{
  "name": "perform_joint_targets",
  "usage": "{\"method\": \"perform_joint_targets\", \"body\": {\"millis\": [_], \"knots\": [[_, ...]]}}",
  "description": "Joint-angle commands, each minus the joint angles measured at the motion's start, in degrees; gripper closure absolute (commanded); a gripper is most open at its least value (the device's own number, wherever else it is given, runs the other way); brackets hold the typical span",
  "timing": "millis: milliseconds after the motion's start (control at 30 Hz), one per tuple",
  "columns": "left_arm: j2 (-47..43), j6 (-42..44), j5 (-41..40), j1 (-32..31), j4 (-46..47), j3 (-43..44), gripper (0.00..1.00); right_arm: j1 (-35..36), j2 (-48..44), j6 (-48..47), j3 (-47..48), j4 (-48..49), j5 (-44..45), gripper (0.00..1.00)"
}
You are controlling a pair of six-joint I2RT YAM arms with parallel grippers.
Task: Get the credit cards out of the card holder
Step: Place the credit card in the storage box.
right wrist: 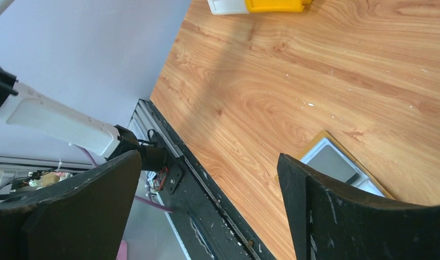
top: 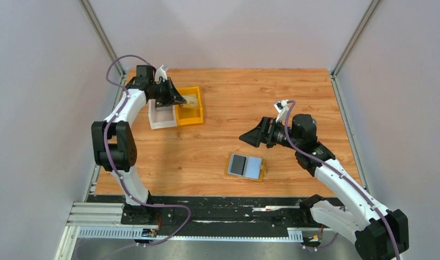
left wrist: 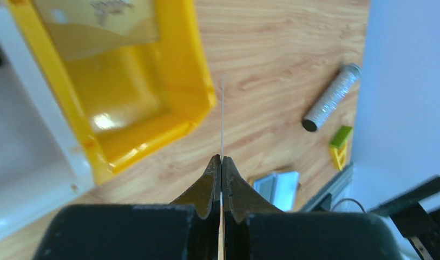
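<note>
Lying open and flat on the wood-grain tabletop [top: 234, 97], the card holder [top: 245, 166] showed two smooth rectangular inner panels, one darker grey and one pale blue, framed by a mustard-tan border. It sat toward the near edge, touching neither arm.

Just beyond the card holder and a little to its right, the right claw [top: 250, 134] hung above the bare wood. Its two broad, matte-black fingers [right wrist: 342, 216] stood wide apart with nothing between them, and the wrist view caught part of the card holder behind the right-hand finger.

Well away from the card holder, to its far left, stood a glossy yellow bin [left wrist: 201, 81] of moulded plastic with rounded corners. A boxy white bin [left wrist: 23, 162] touched the side of it that faced away from the card holder. The left claw [left wrist: 221, 162] hovered at the yellow bin's rim, its dark tapered fingers pressed together on a thin card [left wrist: 222, 119]. That card showed only edge-on, as a pale sliver, so its face could not be read. A flat gold card [left wrist: 93, 21] with dark lettering rested inside the yellow bin, probably leaning on its wall. In the left wrist view a glittery silver tube [left wrist: 332, 97] lay on the wood between the yellow bin and the grey wall, apart from the card holder.
</note>
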Motion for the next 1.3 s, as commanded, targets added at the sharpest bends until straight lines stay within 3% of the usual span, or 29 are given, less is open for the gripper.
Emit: {"method": "perform_joint_targets", "body": {"millis": [0,400,800,1033,1267], "knots": [[6.77,4.03,-3.86,0.95,-6.7,10.93,1.0,0.03,-0.11,-3.71,3.05,-0.75,0.79,0.0],[19.0,5.18,-9.01,1.25,-10.88,25.88,1.0,0.04,3.95,-5.08,4.55,-1.48,2.2,0.0],[23.85,4.05,-8.65,1.25,-6.85,27.1,0.99,0.03,5.38,-5.38,5.16,-1.37,2.8,0.0],[25.32,4.14,-9.79,1.25,-6.34,27.98,0.93,0.04,5.57,-5.7,5.19,-1.37,3.44,0.0],[25.92,4.54,-10.62,1.25,-6.77,27.97,0.78,0.08,6.37,-5.79,5.42,-1.37,3.38,0.0]]}}
